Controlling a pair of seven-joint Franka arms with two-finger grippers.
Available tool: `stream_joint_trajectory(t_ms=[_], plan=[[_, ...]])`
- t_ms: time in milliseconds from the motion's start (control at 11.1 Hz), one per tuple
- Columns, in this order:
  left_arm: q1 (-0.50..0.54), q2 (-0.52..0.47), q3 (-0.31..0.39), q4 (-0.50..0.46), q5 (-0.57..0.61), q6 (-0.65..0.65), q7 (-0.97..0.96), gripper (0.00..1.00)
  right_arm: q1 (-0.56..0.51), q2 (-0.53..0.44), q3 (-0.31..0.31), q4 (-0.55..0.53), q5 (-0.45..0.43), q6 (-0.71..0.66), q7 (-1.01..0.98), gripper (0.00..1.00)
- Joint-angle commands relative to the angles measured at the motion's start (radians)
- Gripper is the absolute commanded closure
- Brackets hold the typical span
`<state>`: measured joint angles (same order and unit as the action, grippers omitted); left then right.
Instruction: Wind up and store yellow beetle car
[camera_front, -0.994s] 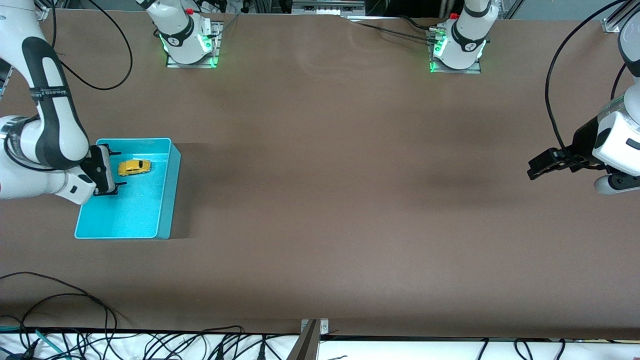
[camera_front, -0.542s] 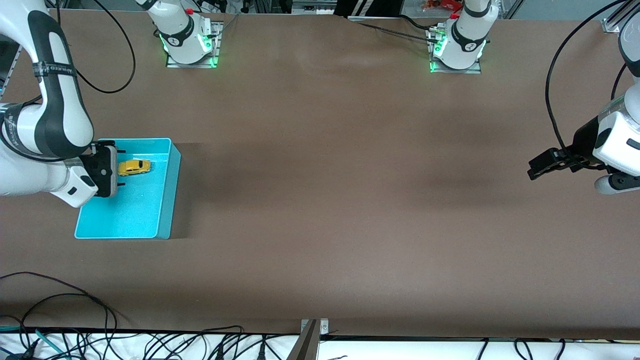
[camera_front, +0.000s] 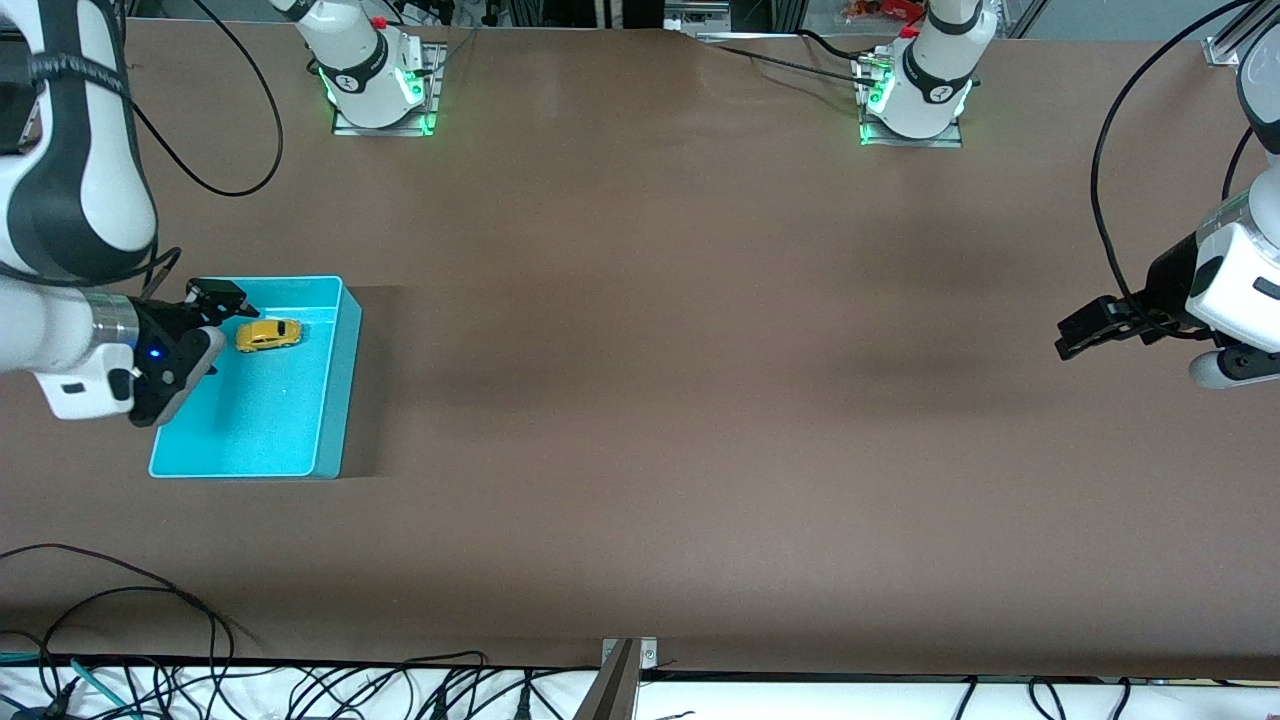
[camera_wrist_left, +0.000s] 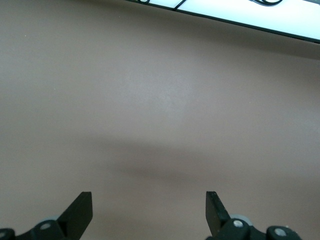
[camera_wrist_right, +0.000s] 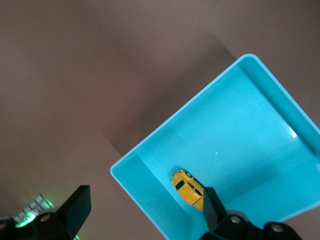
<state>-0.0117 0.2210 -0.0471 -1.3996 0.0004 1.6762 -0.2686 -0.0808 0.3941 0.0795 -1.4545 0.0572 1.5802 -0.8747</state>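
Right now the right end effector (camera_front: 215, 305) hangs over the edge of the cyan bin (camera_front: 335, 400) that lies toward the right arm's end of the bench, its 2 fingers spread wide with nothing between them. In the right wrist view the same end effector (camera_wrist_right: 145, 207) shows 2 dark fingertips (camera_wrist_right: 77, 205) well apart, looking down on a corner of the bin (camera_wrist_right: 145, 200).

Just beside this end effector, and below it, the yellow beetle car (camera_front: 267, 334) sits on the bin's floor, in the part of the bin farther from the front camera. It stands on its wheels and touches neither finger. From the wrist camera the car (camera_wrist_right: 189, 189) lies close to 1 bin wall.

Around the bin stretches the brown bench (camera_front: 640, 400).

At the left arm's end of the bench the left end effector (camera_front: 1075, 335) waits in the air over bare bench surface, well apart from the bin and the car. Its 2 fingers are spread too, and it holds nothing; the left wrist view shows the end effector (camera_wrist_left: 149, 210) with both fingertips (camera_wrist_left: 82, 207) far apart above plain brown bench (camera_wrist_left: 160, 100).
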Motion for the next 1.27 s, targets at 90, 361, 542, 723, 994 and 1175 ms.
stream_joint_trajectory(t_ms=[90, 361, 542, 723, 994, 1175], plan=[[-0.004, -0.005, 0.004, 0.01, 0.004, -0.016, 0.008, 0.0, 0.018, -0.265, 0.055, -0.217, 0.018, 0.044, 0.472, 0.0], [-0.004, -0.005, 0.004, 0.01, 0.004, -0.016, 0.008, 0.0, 0.045, -0.368, 0.068, -0.259, 0.0, 0.038, 0.669, 0.0], [-0.005, -0.005, 0.003, 0.01, 0.004, -0.016, 0.008, 0.0, 0.047, -0.44, 0.086, -0.244, -0.064, 0.021, 0.694, 0.0], [-0.004, -0.005, 0.004, 0.011, 0.004, -0.016, 0.008, 0.0, 0.047, -0.44, 0.083, -0.21, -0.161, 0.07, 0.686, 0.0], [-0.004, -0.005, 0.004, 0.01, 0.004, -0.016, 0.008, 0.0, 0.042, -0.439, 0.056, -0.207, -0.117, 0.103, 0.694, 0.0], [-0.005, -0.005, 0.004, 0.011, 0.004, -0.016, 0.008, 0.0, 0.042, -0.439, 0.054, -0.207, -0.099, 0.087, 0.802, 0.0]])
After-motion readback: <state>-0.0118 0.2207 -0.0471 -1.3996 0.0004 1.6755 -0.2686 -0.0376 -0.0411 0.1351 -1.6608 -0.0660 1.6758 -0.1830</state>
